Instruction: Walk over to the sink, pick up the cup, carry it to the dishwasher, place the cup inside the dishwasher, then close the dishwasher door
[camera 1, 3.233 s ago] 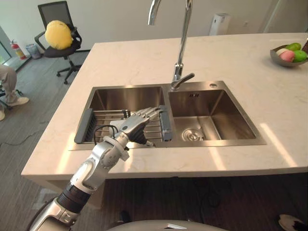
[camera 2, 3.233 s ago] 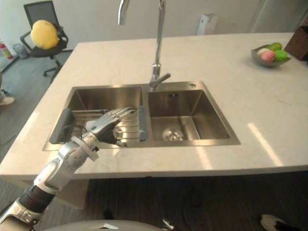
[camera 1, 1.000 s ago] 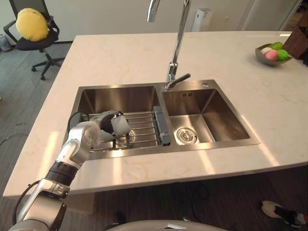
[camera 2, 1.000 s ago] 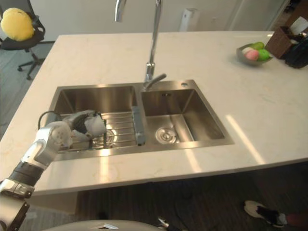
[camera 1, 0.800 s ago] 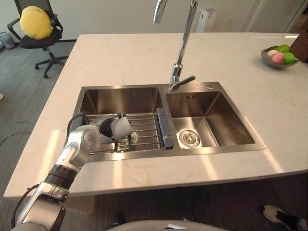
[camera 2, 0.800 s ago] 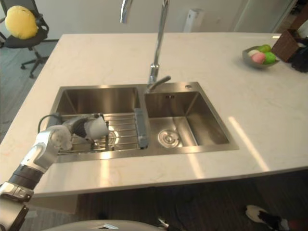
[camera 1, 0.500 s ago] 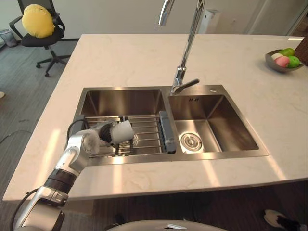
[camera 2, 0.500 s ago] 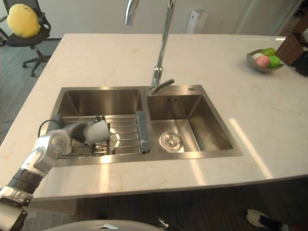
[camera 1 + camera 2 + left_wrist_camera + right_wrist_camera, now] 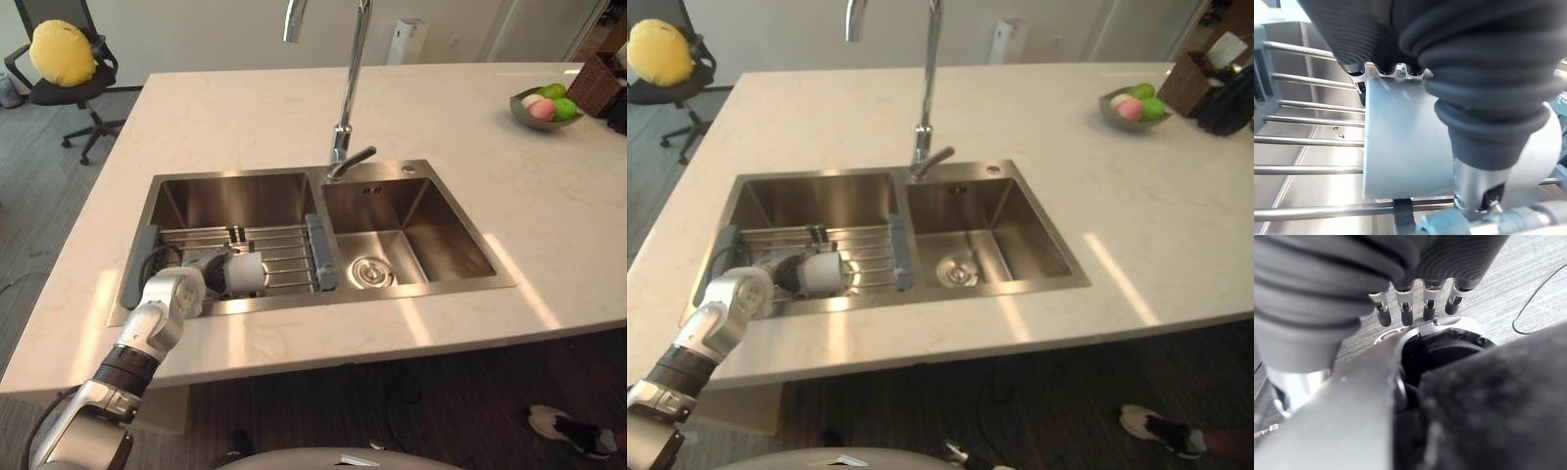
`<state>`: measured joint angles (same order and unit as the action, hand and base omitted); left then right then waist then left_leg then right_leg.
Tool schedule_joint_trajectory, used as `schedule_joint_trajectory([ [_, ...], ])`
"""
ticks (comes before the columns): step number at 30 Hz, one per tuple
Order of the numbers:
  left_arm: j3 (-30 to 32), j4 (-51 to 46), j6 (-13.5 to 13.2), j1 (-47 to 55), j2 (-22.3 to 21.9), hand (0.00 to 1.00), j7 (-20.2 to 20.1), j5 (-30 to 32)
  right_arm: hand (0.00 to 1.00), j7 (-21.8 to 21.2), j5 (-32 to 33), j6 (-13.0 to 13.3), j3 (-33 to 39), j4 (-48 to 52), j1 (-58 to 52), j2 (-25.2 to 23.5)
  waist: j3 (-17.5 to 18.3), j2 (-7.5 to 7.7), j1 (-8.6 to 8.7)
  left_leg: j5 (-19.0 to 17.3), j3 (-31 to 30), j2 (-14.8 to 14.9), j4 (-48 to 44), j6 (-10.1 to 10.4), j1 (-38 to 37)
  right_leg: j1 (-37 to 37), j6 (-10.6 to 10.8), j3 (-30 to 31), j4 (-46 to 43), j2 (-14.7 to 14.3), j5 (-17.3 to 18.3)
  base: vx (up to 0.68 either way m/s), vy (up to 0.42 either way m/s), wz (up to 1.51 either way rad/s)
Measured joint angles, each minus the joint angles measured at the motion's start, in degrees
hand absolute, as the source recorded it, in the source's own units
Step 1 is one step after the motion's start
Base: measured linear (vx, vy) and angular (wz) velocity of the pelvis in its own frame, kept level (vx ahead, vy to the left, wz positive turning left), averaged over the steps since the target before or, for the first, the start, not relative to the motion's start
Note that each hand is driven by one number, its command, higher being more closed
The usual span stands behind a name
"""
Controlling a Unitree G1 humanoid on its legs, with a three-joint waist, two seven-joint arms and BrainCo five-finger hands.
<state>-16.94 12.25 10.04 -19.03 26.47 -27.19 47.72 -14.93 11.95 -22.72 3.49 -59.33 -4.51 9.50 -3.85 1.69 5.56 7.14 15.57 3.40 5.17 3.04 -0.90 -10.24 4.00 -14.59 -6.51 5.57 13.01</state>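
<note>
A white cup [image 9: 247,271] lies on its side in my left hand [image 9: 210,268], low over the wire rack [image 9: 284,250] in the left basin of the steel sink [image 9: 416,292], near its front wall. The left wrist view shows the fingers [image 9: 1359,81] curled over the cup [image 9: 1405,147] and the thumb [image 9: 1484,161] pressed across its side, with the rack bars just beneath. My right hand [image 9: 1415,308] hangs above the floor, fingers relaxed and holding nothing.
A tall faucet [image 9: 345,98] stands behind the divider between the basins; the right basin has a drain [image 9: 372,271]. A fruit bowl [image 9: 542,106] and a basket [image 9: 598,83] sit far right on the counter. An office chair with a yellow cushion [image 9: 61,54] stands far left.
My left hand went from open over the rack to curled round the cup, which now lies sideways nearer the sink's front wall. The whole view has shifted as the camera moved.
</note>
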Motion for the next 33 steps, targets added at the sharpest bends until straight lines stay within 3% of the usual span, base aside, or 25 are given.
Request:
schedule_joint_trajectory([
  [5,-2.5,0.3,0.0,0.0,-2.5,0.0,0.2,3.3,0.0,0.2,-0.1,0.0,-0.1,0.0,-0.6,-0.1,1.4,0.71,-0.55,0.2,-0.2,-1.0,0.0,-0.7,0.1,-0.2,0.7,-0.4,-0.4,0.9,0.4,0.03,0.018,0.05],
  [10,-6.0,1.6,-0.1,-0.2,-2.9,0.0,0.3,5.8,0.0,0.6,-0.3,-0.2,-1.2,-0.4,-0.2,-1.3,2.6,2.9,-0.79,0.0,-1.2,-1.2,0.0,-0.8,-0.1,0.3,0.8,-0.3,-3.6,0.5,0.0,0.08,0.021,0.18],
  [13,-6.8,3.7,0.1,-0.6,-2.9,0.0,0.3,6.5,0.0,0.6,-0.9,-0.9,-1.8,-1.5,0.4,-1.8,3.0,2.48,-0.67,-0.3,-1.0,0.1,0.0,-0.3,-0.6,0.3,-0.2,0.1,-3.9,-0.8,-1.6,0.01,0.005,-0.05],
  [20,-6.4,10.0,2.8,-3.2,-2.9,0.0,0.3,7.7,0.0,0.1,-1.1,-1.3,-2.7,-1.9,1.3,-1.2,3.1,1.37,0.74,-0.3,0.1,1.0,0.0,0.3,-1.0,0.3,-0.1,1.5,-2.7,-1.0,-1.7,-0.09,-0.014,-0.18],
  [21,-5.8,11.2,3.1,-3.5,-2.9,1.0,0.6,8.6,0.0,0.0,-1.1,-1.3,-2.7,-1.8,1.3,-1.1,3.1,1.26,0.8,-0.3,0.1,1.0,0.0,0.3,-0.9,0.3,0.0,1.7,-1.8,-0.9,-1.5,-0.13,-0.017,-0.29],
  [27,-5.6,16.2,4.7,-4.8,-4.1,1.0,2.0,11.2,0.0,-1.4,-1.2,-1.5,-2.4,0.1,0.3,0.5,3.2,-0.28,1.68,1.0,0.1,0.9,0.0,-0.2,-0.1,1.1,0.8,2.0,-0.7,-1.0,-0.7,-0.07,-0.002,-0.06],
  [33,-4.4,16.2,4.4,-5.0,-4.2,1.0,4.0,10.8,0.0,-2.0,-3.4,-2.4,-2.4,-0.1,1.0,0.8,3.5,-0.26,0.59,1.2,0.3,-0.2,0.0,-0.9,0.9,2.1,1.3,2.7,-0.7,0.1,-1.1,0.04,0.028,0.01],
])
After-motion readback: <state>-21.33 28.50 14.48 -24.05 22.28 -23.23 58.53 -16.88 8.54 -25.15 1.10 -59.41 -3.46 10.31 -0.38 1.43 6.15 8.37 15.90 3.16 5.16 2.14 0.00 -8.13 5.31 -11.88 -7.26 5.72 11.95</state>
